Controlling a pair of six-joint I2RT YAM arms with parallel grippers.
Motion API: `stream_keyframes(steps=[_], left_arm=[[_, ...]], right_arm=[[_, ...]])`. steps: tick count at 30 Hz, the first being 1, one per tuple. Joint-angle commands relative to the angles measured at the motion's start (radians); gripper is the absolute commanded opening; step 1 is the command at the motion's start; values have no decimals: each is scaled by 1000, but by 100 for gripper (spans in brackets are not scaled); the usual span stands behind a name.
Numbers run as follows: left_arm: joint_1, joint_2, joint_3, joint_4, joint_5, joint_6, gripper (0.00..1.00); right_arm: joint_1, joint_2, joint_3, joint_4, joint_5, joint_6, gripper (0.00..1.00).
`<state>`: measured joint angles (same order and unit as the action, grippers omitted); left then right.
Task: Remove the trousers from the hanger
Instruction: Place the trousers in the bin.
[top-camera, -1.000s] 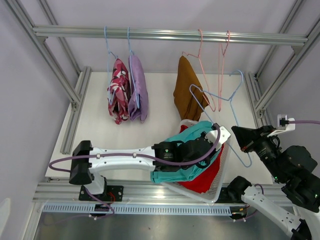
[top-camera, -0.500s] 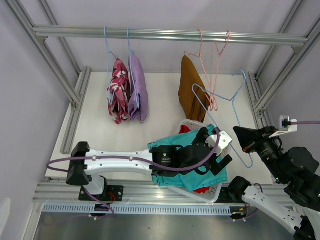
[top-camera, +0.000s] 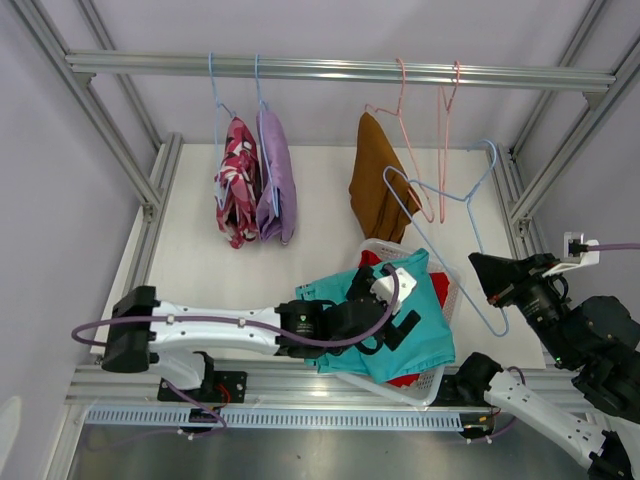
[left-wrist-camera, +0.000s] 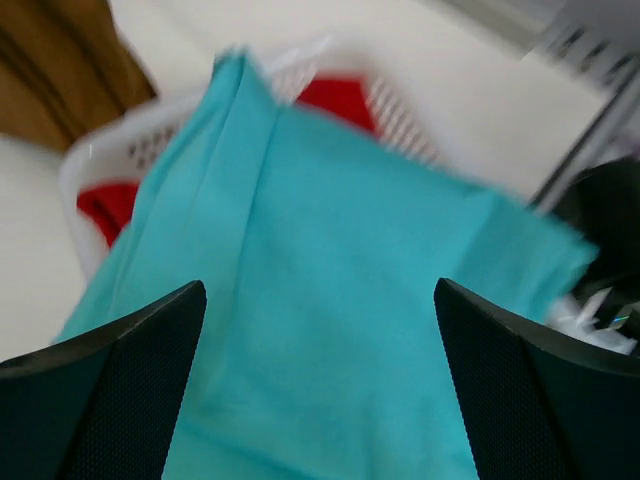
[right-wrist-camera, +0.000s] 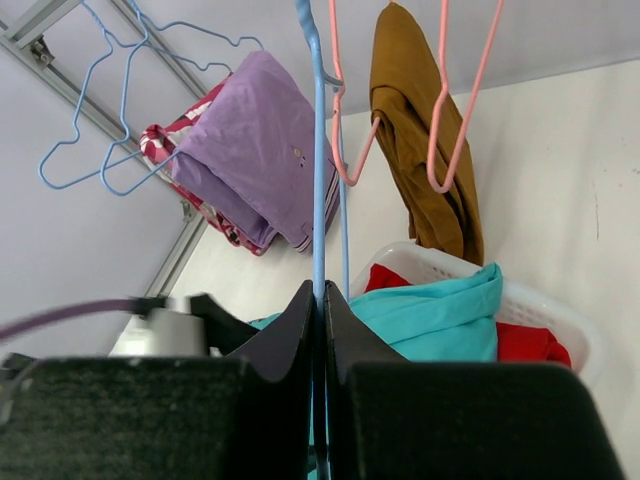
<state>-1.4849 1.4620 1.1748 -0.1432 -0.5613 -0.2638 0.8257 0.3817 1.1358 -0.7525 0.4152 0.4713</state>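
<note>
While the left arm's fingers (left-wrist-camera: 110, 390) stand spread wide with nothing between them, the teal cloth trousers (left-wrist-camera: 330, 280) lie just beneath. They are draped over the white plastic mesh basket (left-wrist-camera: 95, 165) and on top of the red cloth trousers (left-wrist-camera: 335, 95). Whether these fingers touch the cloth cannot be told from the blurred wrist view. The right arm's fingers (right-wrist-camera: 285, 340) are pressed together on the wire of a bare light-blue wire hanger (right-wrist-camera: 318, 150), held off the grey metal rail (top-camera: 340, 68) above the white worktop (top-camera: 200, 250). From that rail hang the rust-brown cloth trousers (top-camera: 378, 195), beside pink wire hangers (top-camera: 440, 150). Further left hang the lilac cloth trousers (top-camera: 277, 175) and the pink-white-black camouflage trousers (top-camera: 236, 180), touching each other.
</note>
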Motion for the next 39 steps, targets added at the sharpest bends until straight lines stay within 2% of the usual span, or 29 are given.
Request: stream_keyframes(steps=[1, 4, 8, 13, 17, 21, 26, 34, 39], left_arm=[[58, 32, -121, 76, 32, -132, 99], [92, 121, -182, 106, 86, -247, 99], [97, 272, -179, 87, 144, -339, 99], [95, 327, -182, 61, 196, -403, 99], [87, 236, -161, -30, 161, -384, 99], [83, 114, -69, -146, 104, -336, 99], [80, 37, 32, -157, 77, -239, 100], [92, 179, 190, -108, 132, -184, 99], [118, 291, 128, -36, 204, -224, 99]], right_arm=[[7, -12, 30, -7, 37, 9, 0], [7, -10, 24, -16, 40, 10, 0], [10, -9, 24, -24, 54, 6, 0], [15, -9, 32, -27, 68, 0, 0], [24, -7, 30, -19, 70, 1, 0], [27, -3, 30, -8, 71, 3, 0], [30, 2, 25, 5, 66, 0, 0], [38, 6, 38, 2, 69, -10, 0], [44, 0, 36, -27, 91, -13, 0]])
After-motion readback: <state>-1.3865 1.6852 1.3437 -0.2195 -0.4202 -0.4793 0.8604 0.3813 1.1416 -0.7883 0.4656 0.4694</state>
